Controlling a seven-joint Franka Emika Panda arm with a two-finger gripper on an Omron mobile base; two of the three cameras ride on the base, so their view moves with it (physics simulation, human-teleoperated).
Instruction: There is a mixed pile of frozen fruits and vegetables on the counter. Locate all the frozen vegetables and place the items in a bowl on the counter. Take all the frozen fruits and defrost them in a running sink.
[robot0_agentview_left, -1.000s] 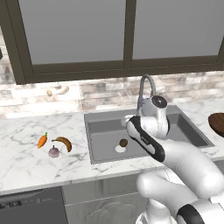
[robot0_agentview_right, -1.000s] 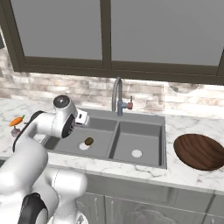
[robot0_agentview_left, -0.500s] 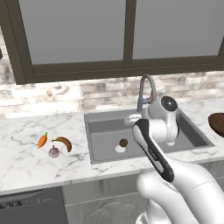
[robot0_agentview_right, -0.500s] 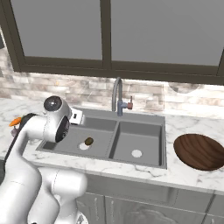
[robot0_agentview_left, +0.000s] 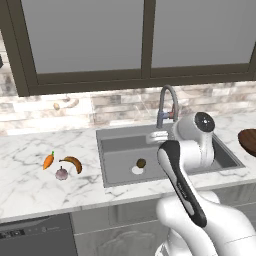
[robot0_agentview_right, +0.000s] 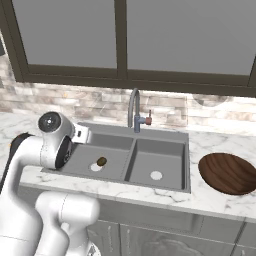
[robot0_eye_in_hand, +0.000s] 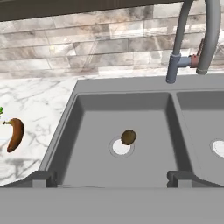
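1. Looking from the left base view, the white arm rises at lower right beside the dark sink (robot0_agentview_left: 112, 137). A brown kiwi (robot0_agentview_left: 141, 163) lies in the left basin next to the pale drain. On the marble counter (robot0_agentview_left: 30, 175), left of the sink, the carrot (robot0_agentview_left: 48, 161), banana (robot0_agentview_left: 73, 163) and pinkish bulb (robot0_agentview_left: 61, 173) sit close together.
2. From the right base view, the wooden bowl (robot0_agentview_right: 228, 172) rests on the counter right of the sink, well apart from the pile. The tap (robot0_agentview_right: 134, 107) arches behind the basins.
3. In the hand view, the gripper (robot0_eye_in_hand: 112, 177) hangs over the left basin, jaws spread wide, holding nothing. The banana looks light, stiff and probably slick; taking it across its middle seems safest.
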